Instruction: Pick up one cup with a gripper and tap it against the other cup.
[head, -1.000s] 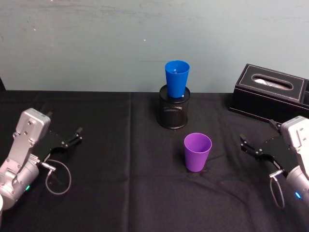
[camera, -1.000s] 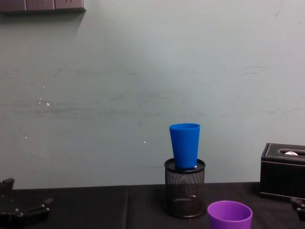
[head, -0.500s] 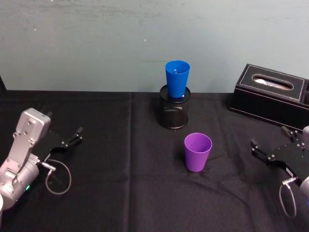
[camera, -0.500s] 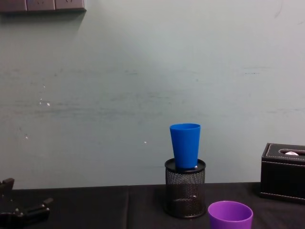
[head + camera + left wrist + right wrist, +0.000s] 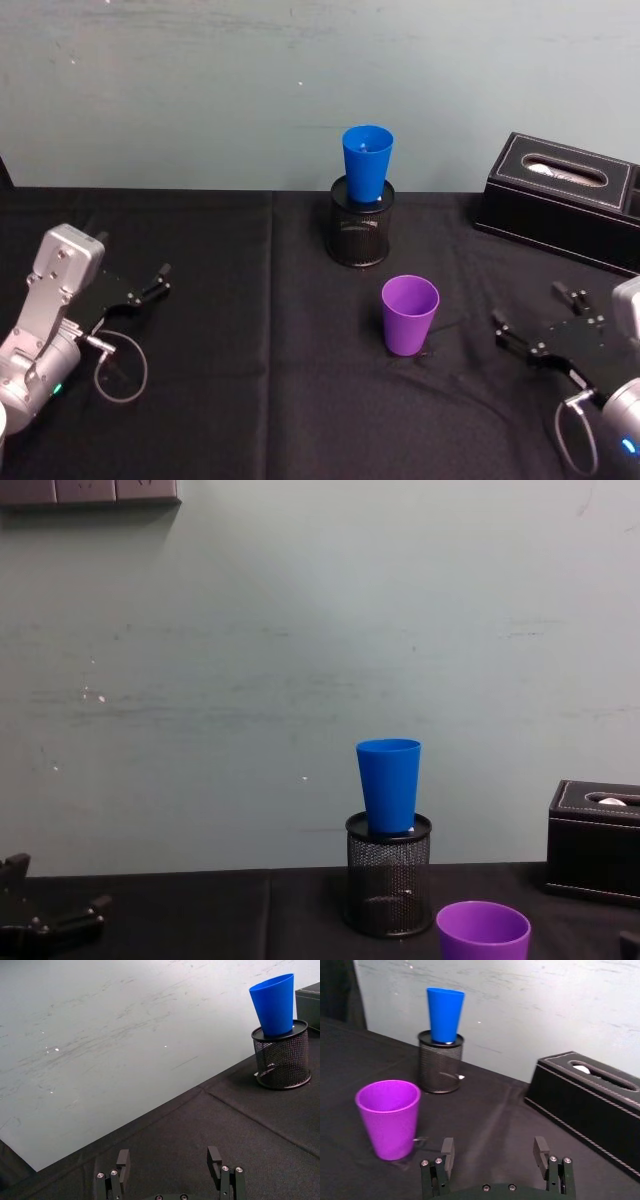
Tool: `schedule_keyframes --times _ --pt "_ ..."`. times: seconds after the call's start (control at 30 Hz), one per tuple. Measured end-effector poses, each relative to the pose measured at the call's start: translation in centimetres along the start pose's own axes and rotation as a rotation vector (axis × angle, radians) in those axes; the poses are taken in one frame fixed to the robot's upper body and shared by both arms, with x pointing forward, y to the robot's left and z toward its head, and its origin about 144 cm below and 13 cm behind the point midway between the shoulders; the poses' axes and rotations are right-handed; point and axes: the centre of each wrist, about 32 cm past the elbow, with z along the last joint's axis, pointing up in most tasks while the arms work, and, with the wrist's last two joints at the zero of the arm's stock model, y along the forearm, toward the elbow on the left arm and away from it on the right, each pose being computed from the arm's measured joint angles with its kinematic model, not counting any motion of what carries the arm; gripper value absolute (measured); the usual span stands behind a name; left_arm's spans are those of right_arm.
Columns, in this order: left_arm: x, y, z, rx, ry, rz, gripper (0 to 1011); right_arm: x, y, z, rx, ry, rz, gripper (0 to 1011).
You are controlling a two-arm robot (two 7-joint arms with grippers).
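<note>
The purple cup (image 5: 409, 314) stands upright on the black cloth, also seen as the purple cup (image 5: 389, 1118) and the purple cup (image 5: 483, 933). The blue cup (image 5: 366, 165) sits upright on top of a black mesh pen holder (image 5: 360, 234) behind it; the same blue cup (image 5: 444, 1015), blue cup (image 5: 274, 1004) and blue cup (image 5: 389, 785) show elsewhere. My right gripper (image 5: 530, 320) is open, empty, low over the cloth to the right of the purple cup and apart from it; its jaws (image 5: 493, 1151) stand wide. My left gripper (image 5: 150, 282) rests open at the far left, open gripper (image 5: 168, 1159).
A black tissue box (image 5: 565, 194) stands at the back right, close behind my right arm, and shows as the tissue box (image 5: 590, 1101). A pale wall (image 5: 300, 660) runs along the table's far edge. Bare black cloth (image 5: 250, 350) lies between my left gripper and the cups.
My right gripper swung back from the right edge toward the purple cup and dropped nearer the table's front. The cups and my left arm stayed put.
</note>
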Motion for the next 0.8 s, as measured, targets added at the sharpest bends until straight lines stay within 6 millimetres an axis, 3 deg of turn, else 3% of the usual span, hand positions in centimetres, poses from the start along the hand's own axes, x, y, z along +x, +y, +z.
schedule_keyframes --times 0.8 --pt "0.0 0.0 0.0 0.0 0.0 0.0 1011 -3.9 1.6 -0.9 0.048 0.059 0.167 1000"
